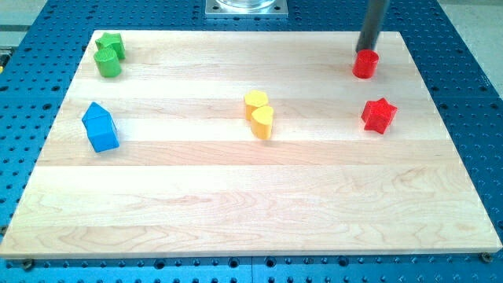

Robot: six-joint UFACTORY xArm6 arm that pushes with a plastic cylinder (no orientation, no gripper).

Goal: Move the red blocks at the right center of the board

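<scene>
My tip (365, 50) sits in the upper right of the frame, right at the top edge of the red cylinder (365, 64), touching or nearly so; exact contact hard to tell since the rod's end meets the block's back rim. No fingers on this rig, just a straight dark rod, so nothing to read as apart or together. The rod's upper part is cut off by the frame's top edge.

Red cylinder stands upright, round face up, near the upper right corner of the bench (236, 204). Being round, it shows no clear heading or long axis. Below it and slightly to the right, well apart, is the red star block (379, 115), at right centre of the frame, lying flat; one point seems to aim toward the frame's top, but the points are small and blurry, so the heading is uncertain.

In the middle of the frame two yellow blocks touch: a yellow rounded block (255, 101) above, shape hard to make out, and a yellow heart-like block (262, 123) below it. Together they run roughly top to bottom.

At the left, two blue blocks touch: a triangular one above and a cube-like one below it. In the upper left corner, a green star-like block (111, 44) touches a green cylinder (108, 65) just below it.

A grey metal base (247, 7) is cut off at the top centre. A blue perforated surface (471, 94) surrounds the bench.
</scene>
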